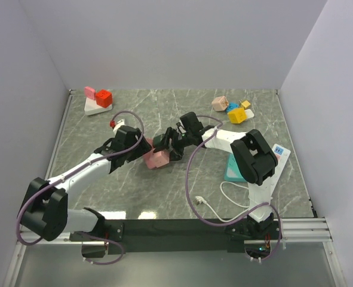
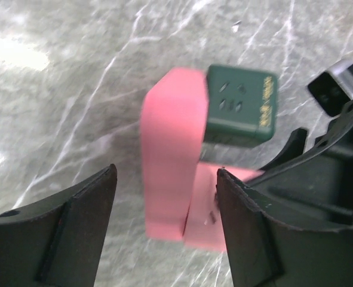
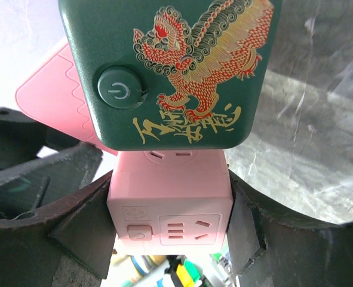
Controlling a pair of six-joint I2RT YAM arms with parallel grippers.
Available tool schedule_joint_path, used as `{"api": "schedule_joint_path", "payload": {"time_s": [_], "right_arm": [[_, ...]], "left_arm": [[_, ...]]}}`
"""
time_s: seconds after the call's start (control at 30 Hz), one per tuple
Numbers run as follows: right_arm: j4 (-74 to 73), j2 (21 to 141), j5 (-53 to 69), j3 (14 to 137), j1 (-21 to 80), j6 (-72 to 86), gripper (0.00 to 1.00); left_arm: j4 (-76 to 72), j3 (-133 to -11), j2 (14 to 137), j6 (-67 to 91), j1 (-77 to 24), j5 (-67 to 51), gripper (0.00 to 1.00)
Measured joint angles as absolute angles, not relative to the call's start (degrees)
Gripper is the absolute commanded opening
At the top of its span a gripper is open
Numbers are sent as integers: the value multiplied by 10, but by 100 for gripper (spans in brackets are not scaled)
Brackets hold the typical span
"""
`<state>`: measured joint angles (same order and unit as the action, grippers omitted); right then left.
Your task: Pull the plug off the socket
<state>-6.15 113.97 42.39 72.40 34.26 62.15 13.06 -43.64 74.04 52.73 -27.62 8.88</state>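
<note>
Top view: my left gripper point(image 1: 139, 149) and right gripper point(image 1: 167, 145) sat mid-frame at the pink socket point(image 1: 156, 158). Left wrist: my fingers were open either side of it, with the green plug point(image 2: 239, 107) stuck on at upper right. Right wrist: my fingers clamped the socket at low center, plug above.

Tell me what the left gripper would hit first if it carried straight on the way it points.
Most likely the pink socket block. It stands straight ahead of the left gripper, in line with the gap between its open fingers. The green plug sits off to the right of that line. Depth is unclear.
</note>
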Motion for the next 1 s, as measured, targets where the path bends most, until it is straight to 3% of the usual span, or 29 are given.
{"api": "schedule_joint_path", "payload": {"time_s": [0.23,0.43,0.53,0.57,0.6,1.0], "right_arm": [[-70,1140,446,724,344,632,0],[-68,1139,447,724,341,648,0],[-65,1139,453,724,336,652,0],[-64,1139,453,724,335,654,0],[-64,1139,454,724,335,655,0],[-185,1132,514,762,279,558,0]], "left_arm": [[92,-450,781,522,-294,90,58],[91,-450,794,522,-296,107,31],[83,-448,793,521,-297,109,15],[79,-446,793,522,-298,110,3],[77,-445,792,522,-298,112,1],[34,-448,792,538,-326,127,1]]}}
